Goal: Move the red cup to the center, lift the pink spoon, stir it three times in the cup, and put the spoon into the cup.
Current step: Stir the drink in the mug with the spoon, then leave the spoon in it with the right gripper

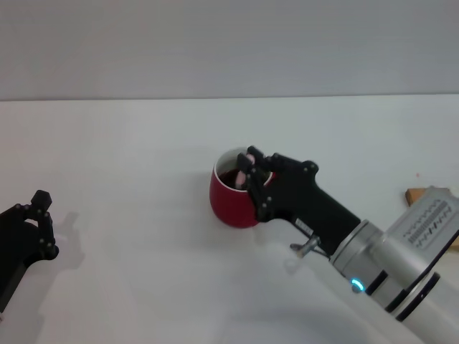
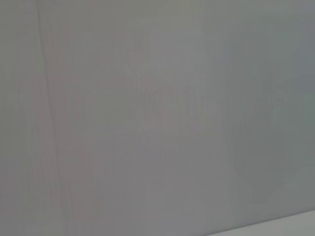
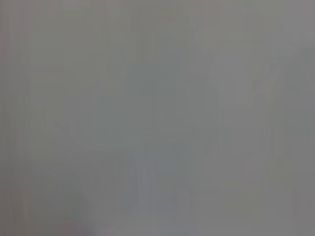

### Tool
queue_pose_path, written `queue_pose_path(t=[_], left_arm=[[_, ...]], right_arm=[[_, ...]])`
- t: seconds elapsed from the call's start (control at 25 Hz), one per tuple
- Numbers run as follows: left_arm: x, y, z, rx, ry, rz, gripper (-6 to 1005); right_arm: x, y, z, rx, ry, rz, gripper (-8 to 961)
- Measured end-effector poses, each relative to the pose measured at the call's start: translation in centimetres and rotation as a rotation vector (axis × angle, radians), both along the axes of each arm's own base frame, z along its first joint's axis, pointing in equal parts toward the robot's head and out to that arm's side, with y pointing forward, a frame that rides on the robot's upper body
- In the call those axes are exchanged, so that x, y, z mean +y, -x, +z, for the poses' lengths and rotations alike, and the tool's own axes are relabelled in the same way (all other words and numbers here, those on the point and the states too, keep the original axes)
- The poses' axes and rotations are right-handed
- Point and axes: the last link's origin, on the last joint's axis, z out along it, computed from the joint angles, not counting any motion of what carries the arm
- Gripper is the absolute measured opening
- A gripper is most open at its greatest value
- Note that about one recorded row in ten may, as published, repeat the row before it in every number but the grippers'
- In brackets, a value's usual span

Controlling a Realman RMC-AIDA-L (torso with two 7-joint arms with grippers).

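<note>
1. Broadly, the white tabletop (image 1: 143, 179) is the biggest thing in the head view, and the red cup (image 1: 231, 203) stands near its middle stretch, which fits the task's wish to have the cup at the center where an arm can reach it.
2. Next in size, the right arm comes in from the lower right at a slant, so that its black right gripper (image 1: 252, 172) arrives over the cup's mouth from the side, not straight down.
3. The left gripper (image 1: 39, 215) sits parked at the left edge of the table, well apart from the cup; its fingers are closed.
4. A tan wooden block (image 1: 419, 195) lies at the far right edge, partly behind the right arm, clear of the work.
5. The cup's rim is partly covered by the right gripper, whose fingertips reach over the white inside.
6. Smallest, the pink spoon (image 1: 244, 162) shows only as a pale-pink end pinched between the closed fingertips, its lower part down in the cup; that pose suggests stirring or the final lowering, judged from this view alone.
7. Both wrist views show only blank grey.
</note>
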Motion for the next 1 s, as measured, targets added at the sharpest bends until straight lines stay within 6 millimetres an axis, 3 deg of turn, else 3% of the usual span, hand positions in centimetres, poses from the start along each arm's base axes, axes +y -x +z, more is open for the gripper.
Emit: queue_pose_path(t=[0.24,0.68,1.0], left_arm=[[0.0,0.0,0.1,0.001,-0.001,0.000,-2],[-0.1,0.0,0.0,-0.001,-0.002,0.000,-2],[-0.2,0.0,0.0,-0.001,-0.002,0.000,-2]], right_arm=[[0.3,0.4,-0.3,-0.014,0.010,0.011,1],[4.7,1.0,0.9,-0.101,-0.049,0.016,2],[3.9,1.7,0.5,-0.103,-0.022,0.082,56]])
